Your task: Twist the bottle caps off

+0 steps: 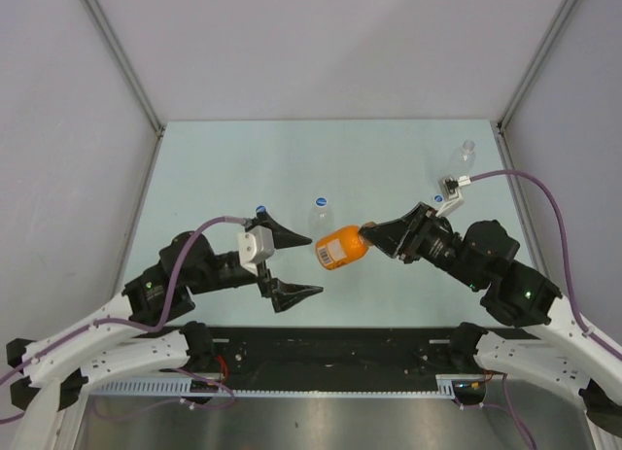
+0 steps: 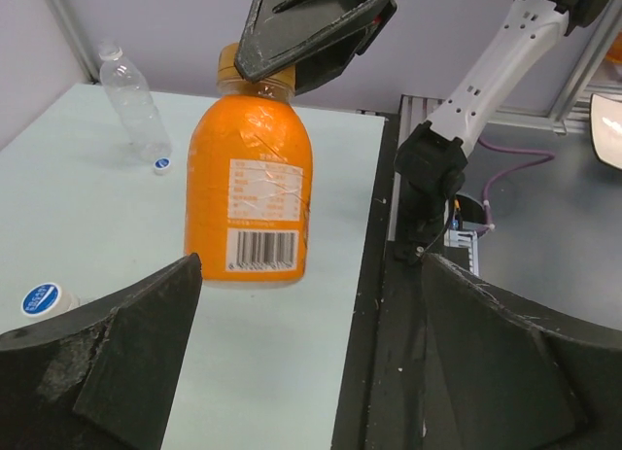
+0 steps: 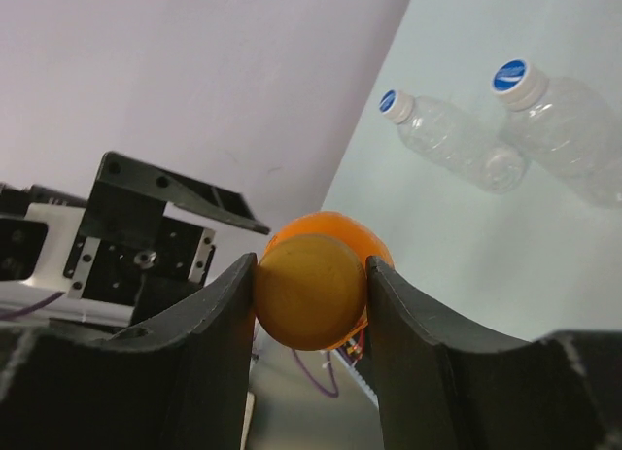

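Note:
My right gripper (image 1: 372,235) is shut on the orange cap (image 3: 309,294) of the orange bottle (image 1: 339,249) and holds the bottle off the table, its base turned towards the left arm. The left gripper (image 1: 317,266) is open wide. Its fingers (image 2: 146,324) flank the space just short of the bottle's base (image 2: 255,260) and touch nothing. A clear bottle (image 1: 320,217) with a blue cap (image 1: 320,201) stands behind the orange one. Another blue cap (image 1: 260,211) shows behind the left gripper. The right wrist view shows both capped clear bottles (image 3: 447,139), (image 3: 569,129).
A clear bottle without a cap (image 1: 465,156) stands at the back right, with a loose blue cap (image 1: 439,198) on the table next to it. The table's black front edge (image 1: 340,335) runs just under the left gripper. Grey walls close in the sides and back.

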Motion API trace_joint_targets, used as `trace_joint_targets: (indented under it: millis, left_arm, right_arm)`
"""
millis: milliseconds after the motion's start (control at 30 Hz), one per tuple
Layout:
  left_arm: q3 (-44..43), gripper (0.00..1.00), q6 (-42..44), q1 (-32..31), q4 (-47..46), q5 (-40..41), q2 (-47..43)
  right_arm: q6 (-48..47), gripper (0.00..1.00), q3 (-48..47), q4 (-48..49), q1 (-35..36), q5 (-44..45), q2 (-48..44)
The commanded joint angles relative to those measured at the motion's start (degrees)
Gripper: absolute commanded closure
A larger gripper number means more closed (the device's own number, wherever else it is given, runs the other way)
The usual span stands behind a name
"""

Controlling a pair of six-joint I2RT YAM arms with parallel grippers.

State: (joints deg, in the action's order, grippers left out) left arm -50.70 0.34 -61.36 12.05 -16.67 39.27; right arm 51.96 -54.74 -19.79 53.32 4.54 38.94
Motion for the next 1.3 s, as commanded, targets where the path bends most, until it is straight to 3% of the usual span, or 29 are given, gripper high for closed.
trace_joint_targets:
  millis: [0,333,1133,1233,1267]
  left_arm:
    - [-3.0,0.0,2.6,0.3,-3.7,-3.3,3.1]
    - [-6.5,0.0,3.6,1.7,-4.8,-5.0,10.3]
    - [-1.0,0.0,-0.1,3.4,-9.5,-8.6,10.9]
    - [-0.8,0.07,0.0,3.8,-9.6,-9.7,11.4]
    - [-0.7,0.13,0.0,4.0,-9.7,-10.0,11.5]
  right_arm:
    - [1.6,0.98,-0.2,4.8,-0.5,-9.4,1.0]
    - [0.2,0.98,-0.3,6.3,-0.4,-13.5,2.6]
    - [-1.4,0.98,-0.4,7.5,-0.5,-12.6,0.7]
    - [-1.7,0.98,-0.3,7.1,-0.5,-12.4,0.7]
    - [-1.7,0.98,-0.4,7.3,-0.5,-12.4,0.7]
